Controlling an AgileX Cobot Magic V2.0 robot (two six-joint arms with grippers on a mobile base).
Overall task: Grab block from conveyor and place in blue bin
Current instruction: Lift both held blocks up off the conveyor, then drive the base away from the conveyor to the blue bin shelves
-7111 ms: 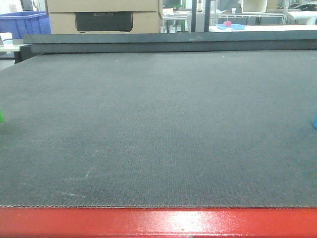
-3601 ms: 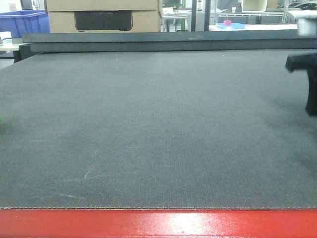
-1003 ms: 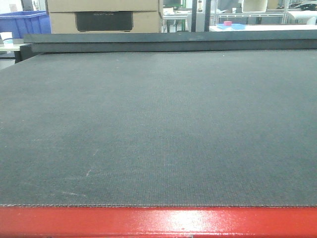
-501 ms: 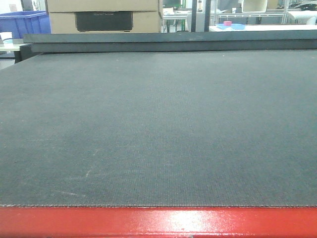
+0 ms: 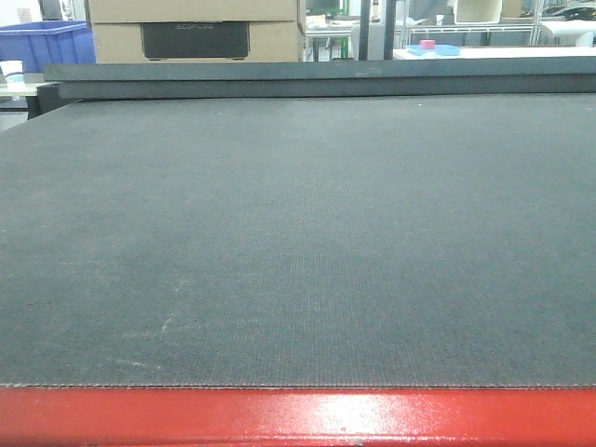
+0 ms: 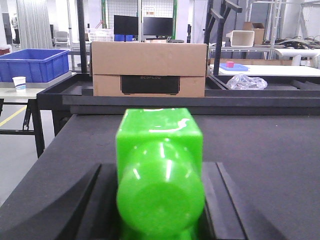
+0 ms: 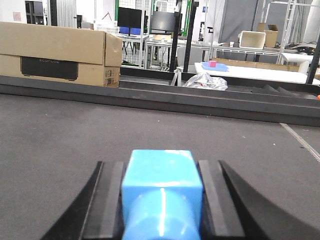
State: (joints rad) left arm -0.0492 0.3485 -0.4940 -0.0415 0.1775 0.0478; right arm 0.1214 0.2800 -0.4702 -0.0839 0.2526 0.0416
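Note:
The conveyor point(image 5: 298, 233) is a wide dark grey woven belt with a red frame edge point(image 5: 298, 419) along the front; nothing lies on it in the front view, and neither gripper shows there. In the left wrist view my left gripper point(image 6: 159, 170) is shut on a glossy green block point(image 6: 159, 150), held above the belt point(image 6: 260, 150). The right wrist view shows my right gripper point(image 7: 161, 167) shut on a light blue block point(image 7: 161, 185) over the belt point(image 7: 60, 140). A blue bin point(image 6: 32, 65) stands on a side table, far left beyond the conveyor, also in the front view point(image 5: 42, 42).
A cardboard box point(image 6: 149, 68) sits behind the belt's dark far rail point(image 5: 317, 76). A paper cup point(image 6: 19, 83) stands by the bin. A crumpled clear plastic bag point(image 7: 205, 81) lies behind the rail, with white tables and shelving point(image 7: 250, 70) farther back.
Seconds ago a green block showed at the belt's left edge, a blue one at its right, then the right gripper reached in. Over the last second the belt stays bare.

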